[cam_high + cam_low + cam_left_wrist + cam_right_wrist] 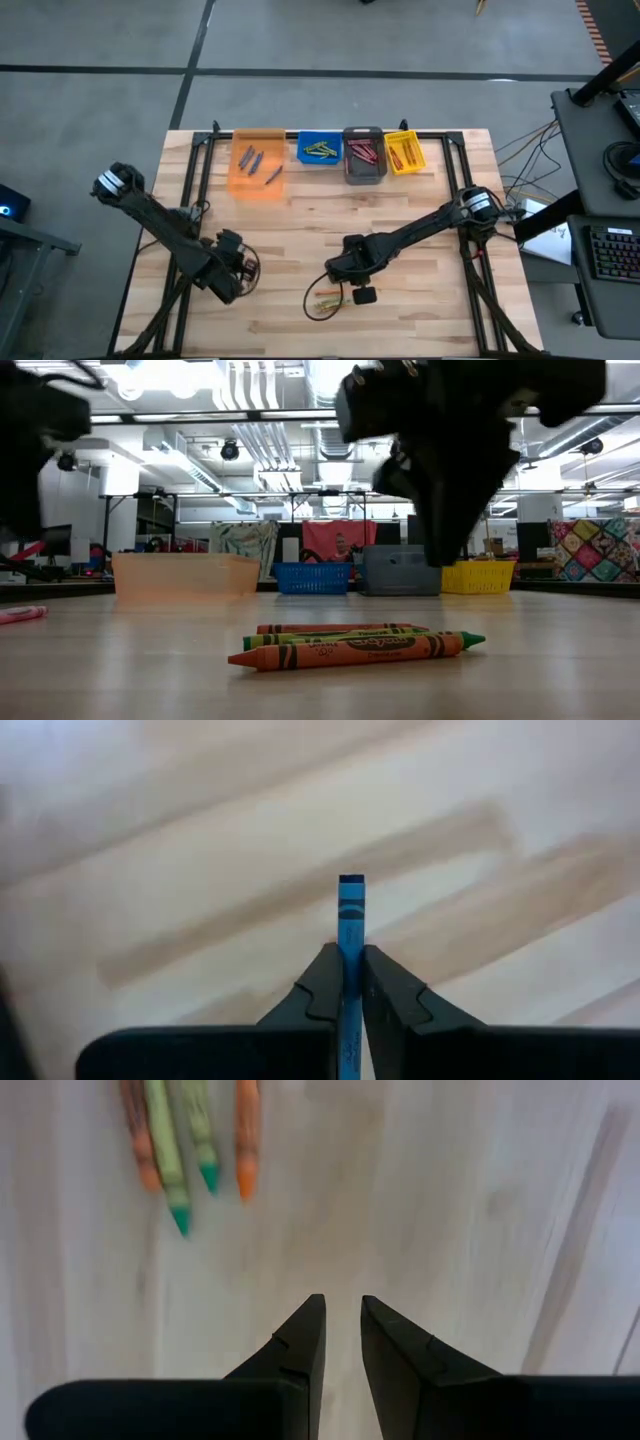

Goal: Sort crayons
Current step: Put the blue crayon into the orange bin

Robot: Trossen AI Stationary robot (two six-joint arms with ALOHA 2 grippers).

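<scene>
A wooden table point(300, 225) held four small bins in a row along its far edge. An orange bin point(258, 165) held blue crayons, a blue bin point(320, 150) held green-yellow ones, a grey bin point(364, 155) held red ones, and a yellow bin point(403, 152) held orange ones. Each colour seemed to have its own bin, so the sorting looked well along.

The left gripper point(349, 982) hovered above the near left part of the table. Its fingers were closed on a blue crayon point(350, 930), clamped around the stick's lower half. The free end stuck out past the fingertips, in line with them. This firm pinch looked meant for carrying the crayon, most likely to the orange bin where the other blue ones lay.

The right gripper point(342, 1330) hung low over the near middle of the table. Its fingers point(305, 1335) stood a little apart and held nothing. A small cluster of loose crayons point(355, 643), orange and green, lay side by side on the bare wood. In the right wrist view the cluster point(190, 1140) lay ahead of the fingertips and off to one side, apart from them and not between them. That gripper seemed poised for its next pick, and it would have needed to shift across to line up with one stick.
</scene>
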